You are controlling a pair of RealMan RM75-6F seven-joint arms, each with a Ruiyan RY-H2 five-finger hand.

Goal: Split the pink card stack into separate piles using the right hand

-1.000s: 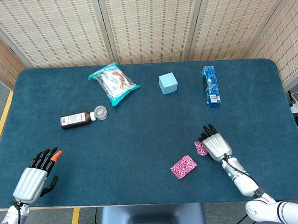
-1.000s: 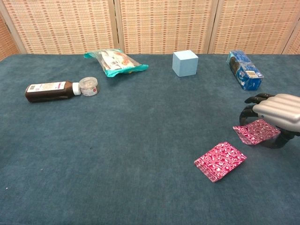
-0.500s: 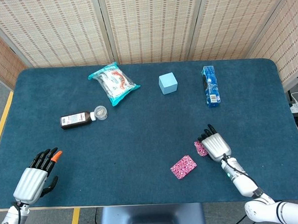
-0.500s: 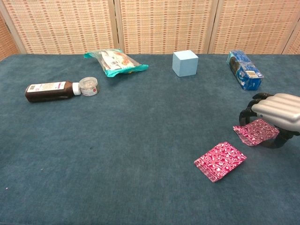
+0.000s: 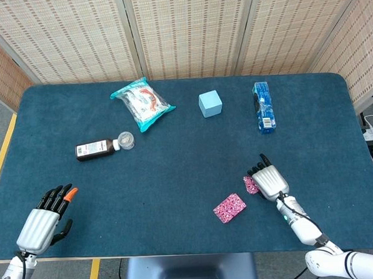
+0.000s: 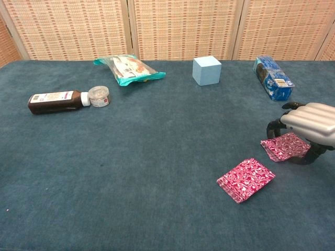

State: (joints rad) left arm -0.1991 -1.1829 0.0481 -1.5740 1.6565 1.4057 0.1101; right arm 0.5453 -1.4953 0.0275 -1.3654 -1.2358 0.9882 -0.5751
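Observation:
The pink card stack [image 6: 246,179] lies flat on the blue table, near the front and right of centre; the head view shows the stack [image 5: 230,207] too. A smaller pile of pink cards [image 6: 285,146] sits just right of it, under my right hand [image 6: 309,123]. That hand arches over the small pile, thumb on the pile's near right side and fingers curled round its far left side, gripping it low at the table surface. In the head view the right hand [image 5: 270,180] covers most of these cards [image 5: 251,185]. My left hand [image 5: 43,219] hovers at the front left, fingers apart, holding nothing.
A brown bottle [image 5: 95,148] lies on its side with a small clear jar [image 5: 126,140] by it. A teal snack bag [image 5: 142,103], a light blue cube [image 5: 210,104] and a blue packet [image 5: 263,106] line the back. A small orange thing [image 5: 70,194] shows at the left fingertips.
The right hand has shifted very slightly over the small pink pile, one finger stretching out a little further. The main stack and the left hand have stayed put.

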